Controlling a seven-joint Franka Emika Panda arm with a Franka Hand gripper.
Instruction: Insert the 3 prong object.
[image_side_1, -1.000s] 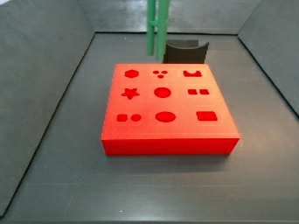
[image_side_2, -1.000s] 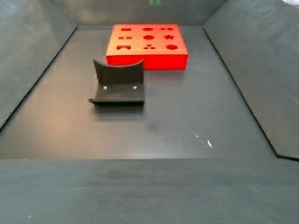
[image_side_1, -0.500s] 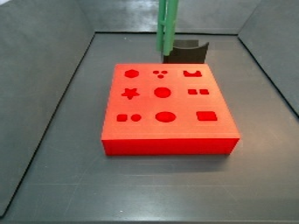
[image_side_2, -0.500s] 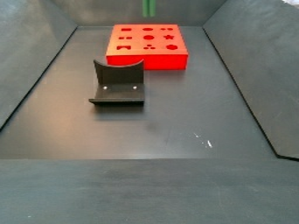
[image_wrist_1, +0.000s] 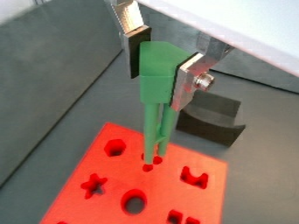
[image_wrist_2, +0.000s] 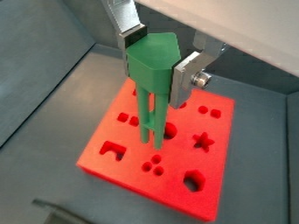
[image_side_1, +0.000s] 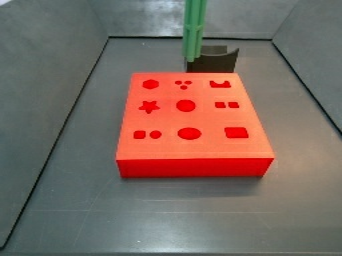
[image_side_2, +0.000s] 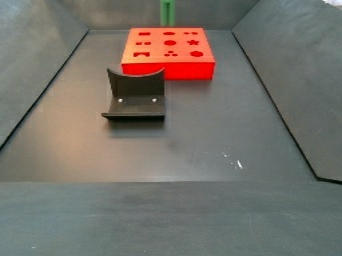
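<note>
My gripper (image_wrist_1: 160, 77) is shut on the head of the 3 prong object (image_wrist_1: 156, 105), a slim green piece hanging upright with its bars pointing down; both show in both wrist views, gripper (image_wrist_2: 158, 72), object (image_wrist_2: 149, 105). The prong tips hover above the red slab (image_wrist_1: 117, 188) near its far edge, close over a cluster of three small round holes (image_wrist_1: 152, 161). In both side views only the green bars show, at the top edge (image_side_1: 195, 30) (image_side_2: 167, 11), above the slab's back edge (image_side_1: 194, 125) (image_side_2: 170, 52). The gripper itself is out of frame there.
The fixture (image_side_1: 214, 57) stands just behind the slab, close to the hanging bars; it also shows in a side view (image_side_2: 135, 95) and a wrist view (image_wrist_1: 216, 118). The slab has several shaped holes. Grey walls (image_side_1: 67, 30) ring the dark floor.
The green piece has moved sideways toward the fixture over the slab's back edge; it is still moving.
</note>
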